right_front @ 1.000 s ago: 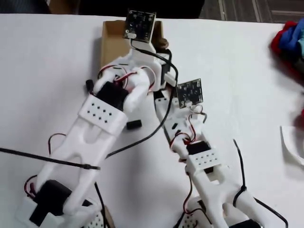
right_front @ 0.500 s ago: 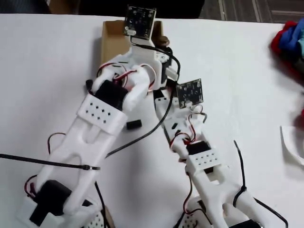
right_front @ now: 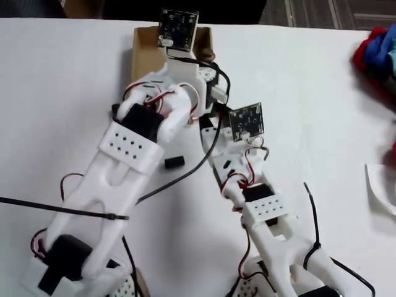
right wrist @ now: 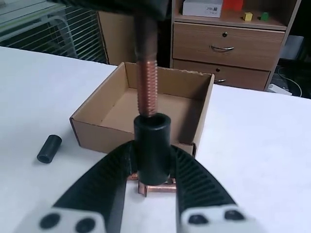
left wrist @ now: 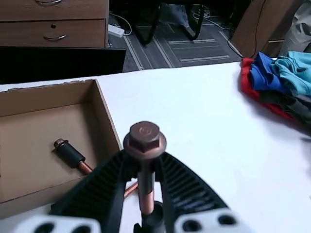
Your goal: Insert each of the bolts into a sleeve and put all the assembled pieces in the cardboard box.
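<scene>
My left gripper (left wrist: 145,167) is shut on a copper bolt (left wrist: 145,140), held upright with its hex head toward the camera. The bolt's threaded end (right wrist: 146,85) comes down into the mouth of a black sleeve (right wrist: 153,141), which my right gripper (right wrist: 153,158) is shut on. Both grippers meet just in front of the cardboard box (right_front: 143,54). Inside the box (left wrist: 34,141) lies one assembled bolt and sleeve (left wrist: 72,156). A loose black sleeve (right wrist: 49,148) lies on the table near the box, and a loose sleeve (right_front: 174,162) lies between the arms. Another copper bolt (right wrist: 156,188) lies on the table beneath the right gripper.
The left arm (right_front: 127,151) stretches from the near left to the box; the right arm (right_front: 266,213) stands to its right. A heap of coloured cloth (right_front: 376,52) lies at the far right edge. A white curved object (right_front: 378,192) sits at the right edge.
The left arm's wrist has shifted slightly toward the far side over the box, carrying the bolt. The right arm has stayed nearly still.
</scene>
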{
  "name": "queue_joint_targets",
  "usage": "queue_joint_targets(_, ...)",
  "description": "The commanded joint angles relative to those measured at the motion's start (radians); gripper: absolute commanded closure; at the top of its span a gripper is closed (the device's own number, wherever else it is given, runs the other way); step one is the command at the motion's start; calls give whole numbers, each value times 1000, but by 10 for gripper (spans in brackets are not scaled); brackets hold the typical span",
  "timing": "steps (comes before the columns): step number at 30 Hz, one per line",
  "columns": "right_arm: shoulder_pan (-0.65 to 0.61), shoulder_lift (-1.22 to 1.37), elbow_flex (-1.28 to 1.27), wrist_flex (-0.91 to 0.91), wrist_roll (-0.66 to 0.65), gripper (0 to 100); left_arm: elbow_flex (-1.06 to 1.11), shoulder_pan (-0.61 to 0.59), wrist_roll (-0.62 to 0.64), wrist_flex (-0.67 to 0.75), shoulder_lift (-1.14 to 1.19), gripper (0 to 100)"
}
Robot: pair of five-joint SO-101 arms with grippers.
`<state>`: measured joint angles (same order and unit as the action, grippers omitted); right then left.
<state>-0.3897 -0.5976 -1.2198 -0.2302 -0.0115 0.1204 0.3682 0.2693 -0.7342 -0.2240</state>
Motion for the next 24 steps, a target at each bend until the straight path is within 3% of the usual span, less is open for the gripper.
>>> queue_joint_targets(1,13,-36,20,-25,0,978,42,-6,6,41,-43,974)
queue_joint_targets(13,13,-36,20,-25,0,978,102,89,6,98,-55,974)
queue_joint_targets(24,15,-36,23,-27,0,978,108,81,8,92,-48,974)
